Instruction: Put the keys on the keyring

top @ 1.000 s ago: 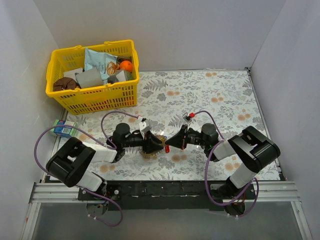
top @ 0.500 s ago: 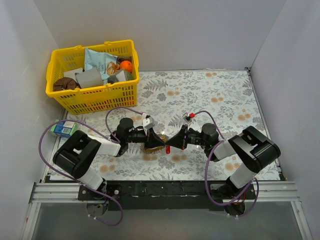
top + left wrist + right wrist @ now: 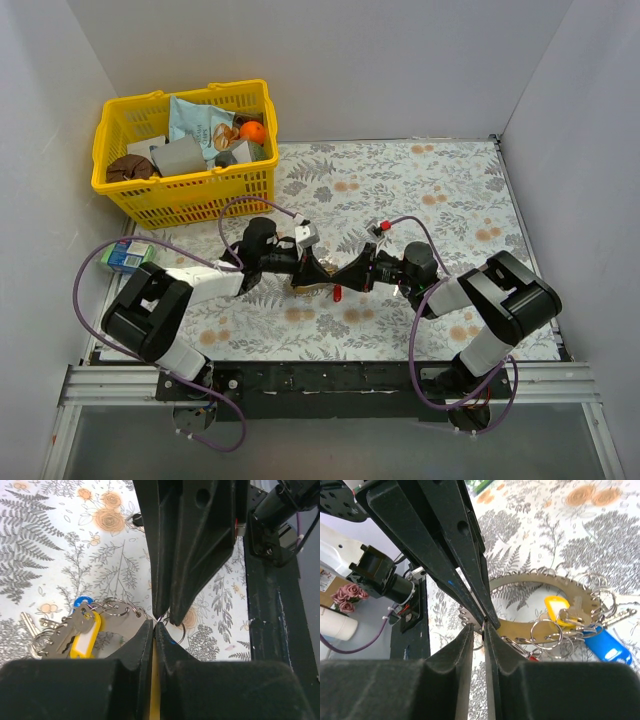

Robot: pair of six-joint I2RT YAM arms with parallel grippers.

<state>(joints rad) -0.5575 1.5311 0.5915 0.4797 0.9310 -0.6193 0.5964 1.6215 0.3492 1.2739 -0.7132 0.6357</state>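
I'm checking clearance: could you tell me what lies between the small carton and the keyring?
In the top view, the left arm lies between the carton and the keyring.

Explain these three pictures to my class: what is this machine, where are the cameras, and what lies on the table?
Two robot arms sit side by side, each ending in a two-finger gripper. One picture looks down from above; the other two come from cameras on the wrists. On the flowered table are a toothed keyring with coloured keys, a yellow basket and a small carton. The left gripper is shut, the right gripper slightly open, tip to tip at the keyring's rim. What either pinches is unclear.
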